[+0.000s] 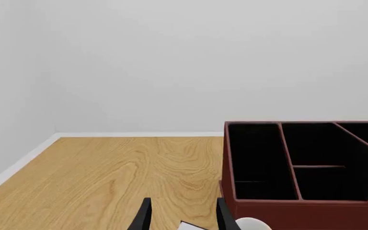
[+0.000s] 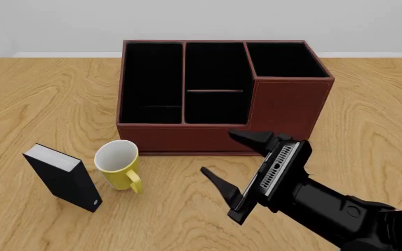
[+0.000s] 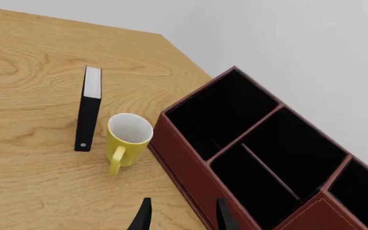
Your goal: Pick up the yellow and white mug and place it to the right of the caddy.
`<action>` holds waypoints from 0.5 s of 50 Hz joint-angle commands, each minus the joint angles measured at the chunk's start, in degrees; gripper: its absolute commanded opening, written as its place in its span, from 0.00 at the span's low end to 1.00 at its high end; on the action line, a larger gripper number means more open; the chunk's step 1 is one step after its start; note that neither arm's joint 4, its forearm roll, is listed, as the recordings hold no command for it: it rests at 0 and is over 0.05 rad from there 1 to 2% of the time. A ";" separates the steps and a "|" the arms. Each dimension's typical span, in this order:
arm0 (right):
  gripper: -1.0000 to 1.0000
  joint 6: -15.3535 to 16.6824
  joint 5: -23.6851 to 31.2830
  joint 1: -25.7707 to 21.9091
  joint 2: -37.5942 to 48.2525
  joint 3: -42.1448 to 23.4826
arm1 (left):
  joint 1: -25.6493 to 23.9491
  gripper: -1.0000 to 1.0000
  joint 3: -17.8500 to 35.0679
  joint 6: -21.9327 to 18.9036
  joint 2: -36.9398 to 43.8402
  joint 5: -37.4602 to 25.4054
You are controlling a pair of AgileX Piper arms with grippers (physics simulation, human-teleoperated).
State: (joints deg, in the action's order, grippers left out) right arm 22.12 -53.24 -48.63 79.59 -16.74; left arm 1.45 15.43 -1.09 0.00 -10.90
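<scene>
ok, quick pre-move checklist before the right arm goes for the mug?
1. Right gripper open, holding nothing: ok.
2. Small yellow mug with white inside upright on the wooden table, handle toward the camera: ok.
3. Gripper at the mug: not ok, it hangs in front of the large reddish-brown leather-look caddy, right of the mug.
4. Small black book-like box stands close left of the mug; clearance: cannot tell.
5. Table right of the caddy free: ok.
6. Left gripper open, away from the mug: ok.
</scene>
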 commanded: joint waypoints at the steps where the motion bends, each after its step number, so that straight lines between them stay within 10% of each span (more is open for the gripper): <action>1: 1.00 -0.51 -0.18 -0.90 1.87 -1.01 | 0.11 1.00 0.72 0.00 0.00 -0.58; 25: 1.00 -0.92 -0.58 -3.10 6.39 -3.72 | 0.59 1.00 1.80 0.25 0.00 -1.17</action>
State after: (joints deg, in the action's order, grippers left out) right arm 21.42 -53.52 -50.88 83.93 -19.41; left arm 1.90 16.69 -1.00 0.00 -11.77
